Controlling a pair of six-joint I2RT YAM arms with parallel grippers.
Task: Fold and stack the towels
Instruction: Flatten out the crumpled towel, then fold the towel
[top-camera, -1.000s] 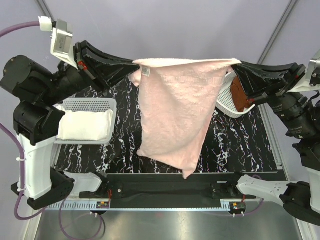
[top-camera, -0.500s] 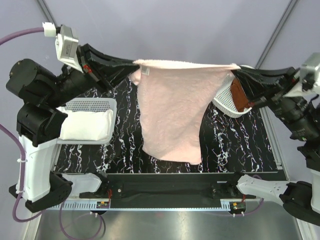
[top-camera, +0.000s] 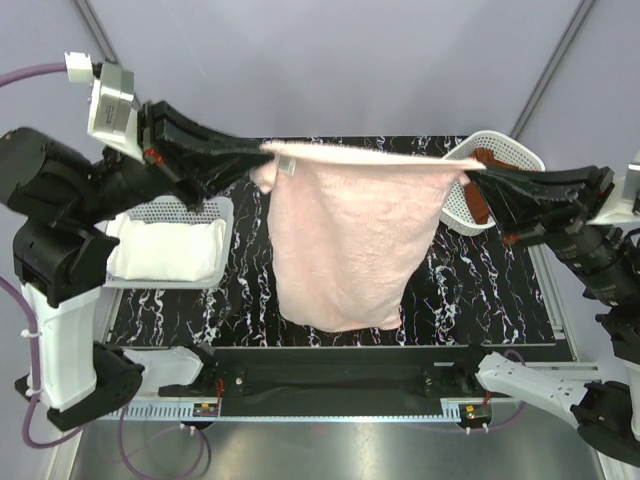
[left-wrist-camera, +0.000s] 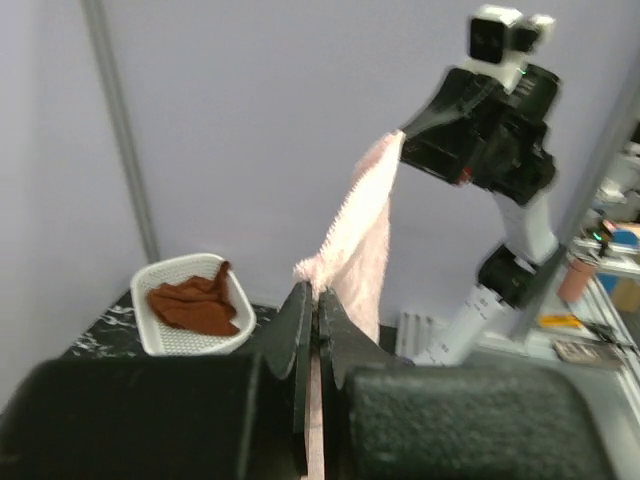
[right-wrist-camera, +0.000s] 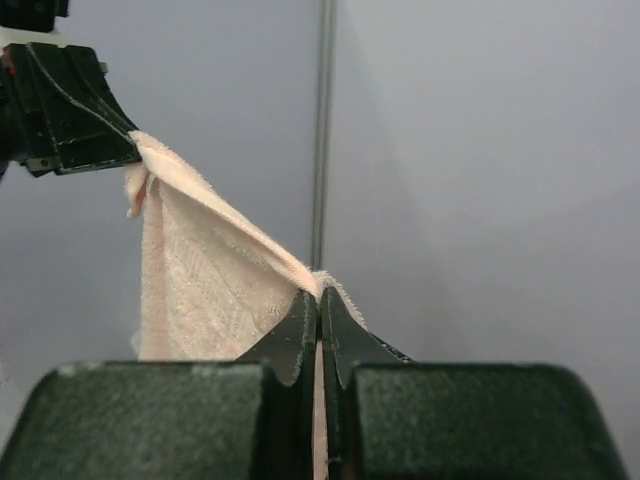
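A pale pink towel (top-camera: 345, 235) hangs high above the marbled black table (top-camera: 480, 290), stretched by its top edge between both arms. My left gripper (top-camera: 264, 152) is shut on its left top corner, my right gripper (top-camera: 470, 170) shut on the right top corner. From the left wrist the pink towel (left-wrist-camera: 360, 240) runs from my left gripper (left-wrist-camera: 315, 295) up to the other arm; from the right wrist the pink towel (right-wrist-camera: 200, 270) runs away from my right gripper (right-wrist-camera: 319, 298). A folded white towel (top-camera: 168, 250) lies in the left basket (top-camera: 180, 209). The rust-brown towel (top-camera: 480, 205) sits crumpled in the right basket (top-camera: 505, 148).
A black bar (top-camera: 330, 375) runs along the table's near edge between the arm bases. Grey walls with metal posts (top-camera: 555, 60) stand behind. The left wrist view shows the brown towel (left-wrist-camera: 195, 305) in its white basket (left-wrist-camera: 165, 340).
Both grippers have shifted a little, the right one also coming down slightly, and the towel's top edge is now taut and level. Its lower part has swung and hangs more squarely.
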